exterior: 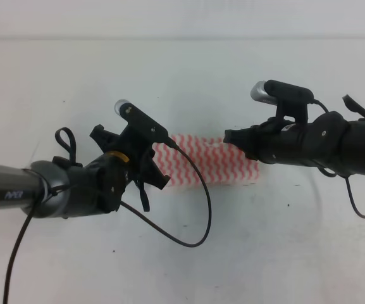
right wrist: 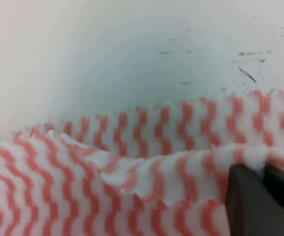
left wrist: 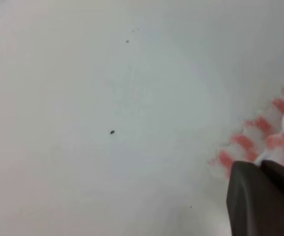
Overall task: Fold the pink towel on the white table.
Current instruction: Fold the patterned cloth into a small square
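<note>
The thin pink-and-white zigzag-striped towel (right wrist: 132, 162), across the lower half of the right wrist frame, is soft, fuzzy cloth with a matt nap and frayed-looking edges. The large plain white table (exterior: 182, 266) is smooth with a faint sheen, marked by small dark specks and scuffs. The matt black plastic left gripper (exterior: 145, 170) catches almost no light.

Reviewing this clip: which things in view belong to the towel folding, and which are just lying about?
Belongs to the job:
- thin pink-and-white zigzag-striped towel, partly folded over
- plain white table under it
- left gripper, at the towel's edge
- right gripper, shut on the towel's edge

Just lying about:
- nothing loose; only small dark specks and scuff marks on the table
</note>
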